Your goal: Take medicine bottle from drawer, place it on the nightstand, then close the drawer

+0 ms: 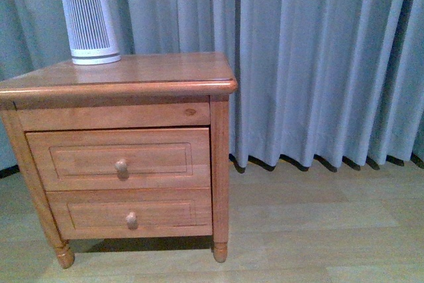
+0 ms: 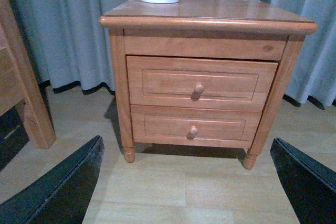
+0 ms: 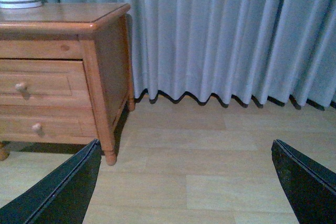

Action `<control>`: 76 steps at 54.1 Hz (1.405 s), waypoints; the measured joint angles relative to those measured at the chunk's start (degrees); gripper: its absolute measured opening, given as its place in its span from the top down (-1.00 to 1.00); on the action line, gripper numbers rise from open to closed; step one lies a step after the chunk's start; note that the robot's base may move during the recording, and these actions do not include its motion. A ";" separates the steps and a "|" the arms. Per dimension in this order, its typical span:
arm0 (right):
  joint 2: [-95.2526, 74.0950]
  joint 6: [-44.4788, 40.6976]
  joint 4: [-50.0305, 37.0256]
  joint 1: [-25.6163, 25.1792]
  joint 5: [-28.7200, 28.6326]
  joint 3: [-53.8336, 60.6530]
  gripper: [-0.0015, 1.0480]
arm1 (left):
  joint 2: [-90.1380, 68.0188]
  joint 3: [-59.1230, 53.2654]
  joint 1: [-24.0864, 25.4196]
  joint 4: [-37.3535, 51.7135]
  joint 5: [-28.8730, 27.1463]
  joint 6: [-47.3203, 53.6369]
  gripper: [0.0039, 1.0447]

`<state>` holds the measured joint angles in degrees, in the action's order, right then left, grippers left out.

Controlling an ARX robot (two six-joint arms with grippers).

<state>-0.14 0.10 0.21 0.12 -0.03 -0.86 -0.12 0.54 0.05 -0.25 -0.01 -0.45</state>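
The orange-brown nightstand (image 1: 132, 74) stands at the left in the front view. Its upper drawer (image 1: 119, 158) is shut, with one round knob (image 1: 121, 166). The medicine bottle is hidden. The nightstand also shows in the left wrist view (image 2: 205, 17) with the upper drawer (image 2: 202, 83) shut, and in the right wrist view (image 3: 63, 17). My left gripper (image 2: 186, 182) is open and empty, well back from the nightstand over the floor. My right gripper (image 3: 184, 182) is open and empty, off to the nightstand's right. Neither arm shows in the front view.
A tall white ribbed cylinder device (image 1: 89, 26) stands at the back left of the nightstand top. A shorter lower drawer (image 1: 131, 213) is shut. Grey curtains (image 1: 318, 57) hang behind. Pale wood floor (image 1: 318, 230) lies all around. Another wooden furniture piece (image 2: 21, 93) shows in the left wrist view.
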 joint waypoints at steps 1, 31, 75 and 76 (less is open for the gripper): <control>0.00 0.00 0.00 0.00 0.00 0.00 -0.87 | 0.00 0.00 0.00 0.00 0.00 0.00 -0.88; -0.02 0.00 0.00 0.00 0.00 0.00 -0.87 | -51.56 36.79 5.25 2.45 17.44 -4.85 -0.88; -0.02 0.00 0.00 0.00 0.00 0.00 -0.87 | -118.22 58.27 -8.39 34.36 3.98 -3.74 -0.88; -0.02 0.00 0.00 0.00 0.00 0.00 -0.87 | -118.90 59.12 -8.52 34.27 3.82 -3.69 -0.88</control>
<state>-0.16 0.10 0.21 0.12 -0.03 -0.86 -119.02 59.66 -8.47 34.02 3.81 -4.14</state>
